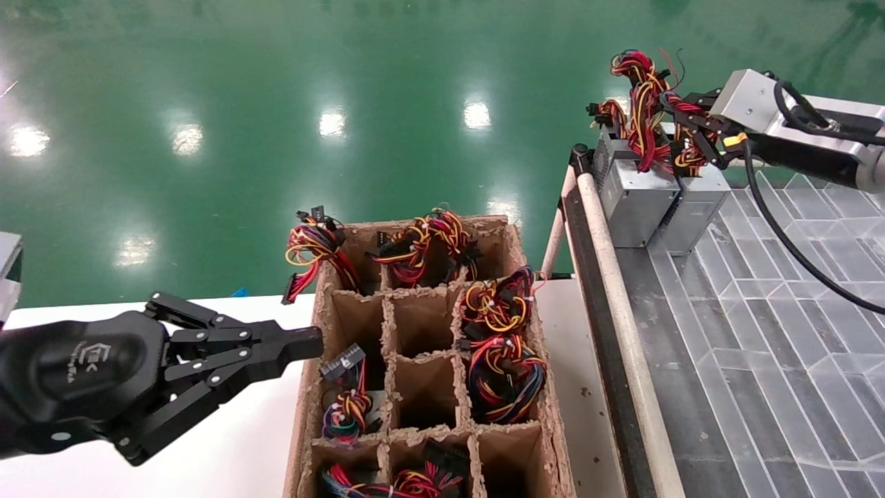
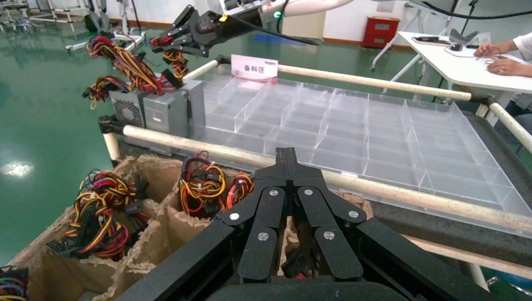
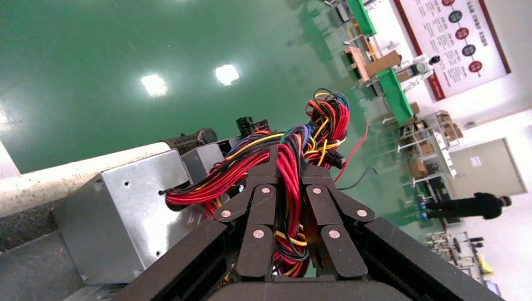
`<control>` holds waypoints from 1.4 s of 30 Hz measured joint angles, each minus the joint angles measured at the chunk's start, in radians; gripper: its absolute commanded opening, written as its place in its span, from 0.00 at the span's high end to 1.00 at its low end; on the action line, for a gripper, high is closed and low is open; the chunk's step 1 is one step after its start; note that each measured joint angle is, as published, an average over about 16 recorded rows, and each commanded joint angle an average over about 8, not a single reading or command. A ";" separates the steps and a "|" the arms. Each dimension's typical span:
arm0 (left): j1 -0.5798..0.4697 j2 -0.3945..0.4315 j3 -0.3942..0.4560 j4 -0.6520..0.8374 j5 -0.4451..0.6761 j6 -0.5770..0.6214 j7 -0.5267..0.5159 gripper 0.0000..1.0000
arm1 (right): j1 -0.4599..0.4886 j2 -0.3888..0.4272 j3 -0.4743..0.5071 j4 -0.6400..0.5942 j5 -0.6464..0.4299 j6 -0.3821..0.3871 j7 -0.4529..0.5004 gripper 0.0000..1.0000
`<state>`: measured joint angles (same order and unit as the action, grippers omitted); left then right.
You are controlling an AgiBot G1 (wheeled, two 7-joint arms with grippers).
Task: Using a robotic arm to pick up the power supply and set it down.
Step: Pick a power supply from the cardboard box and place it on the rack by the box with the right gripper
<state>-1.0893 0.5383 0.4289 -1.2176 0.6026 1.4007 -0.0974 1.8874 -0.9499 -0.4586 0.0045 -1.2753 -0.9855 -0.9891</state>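
our right gripper (image 1: 681, 131) is closed on the wire bundle (image 3: 290, 164) of the power supply (image 1: 697, 207), which stands on the far corner of the clear tray (image 1: 795, 290) beside a similar grey unit (image 1: 632, 197). our left gripper (image 1: 314, 342) hovers with its fingers pressed together at the edge of the cardboard crate (image 1: 532, 443) of wired units.

left gripper (image 1: 308, 344): closed, raised, idle | right gripper (image 1: 681, 135): extended, clamped
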 measured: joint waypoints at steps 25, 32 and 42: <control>0.000 0.000 0.000 0.000 0.000 0.000 0.000 1.00 | 0.030 -0.025 -0.008 -0.003 -0.011 -0.017 0.045 0.00; 0.000 0.000 0.000 0.000 0.000 0.000 0.000 1.00 | 0.036 -0.025 0.006 0.003 0.010 -0.072 0.063 0.00; 0.000 0.000 0.000 0.000 0.000 0.000 0.000 1.00 | -0.024 0.005 0.031 0.102 0.069 -0.159 0.157 0.00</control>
<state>-1.0893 0.5383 0.4289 -1.2176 0.6026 1.4007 -0.0974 1.8636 -0.9453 -0.4272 0.1061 -1.2065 -1.1443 -0.8326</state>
